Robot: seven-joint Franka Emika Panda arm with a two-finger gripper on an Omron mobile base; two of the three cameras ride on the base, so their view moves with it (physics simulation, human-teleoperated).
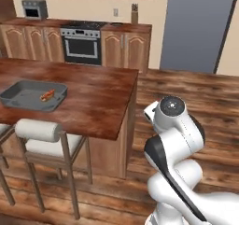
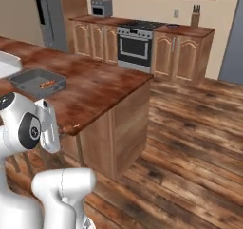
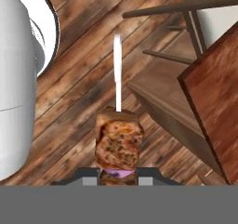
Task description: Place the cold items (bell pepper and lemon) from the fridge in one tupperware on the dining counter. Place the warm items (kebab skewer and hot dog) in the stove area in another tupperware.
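Note:
The kebab skewer [image 3: 119,141], a browned meat chunk on a white stick, stands between the fingers of my gripper [image 3: 119,174], which is shut on it. Below it in the hand view lie the wooden floor and a corner of the dining counter [image 3: 217,102]. On that counter [image 1: 93,102] rests a grey tupperware [image 1: 18,100] with the hot dog [image 1: 46,95] inside. The right base view has the same tupperware [image 2: 26,81] and hot dog [image 2: 46,84]. Bell pepper and lemon are out of view.
White-cushioned stools [image 1: 44,140] stand along the counter's near side. The stove [image 1: 81,44] sits between wooden cabinets on the far wall, with a toaster oven [image 1: 34,8] and a knife block [image 1: 135,14] on the back counter. Open wooden floor [image 2: 190,138] lies to the right.

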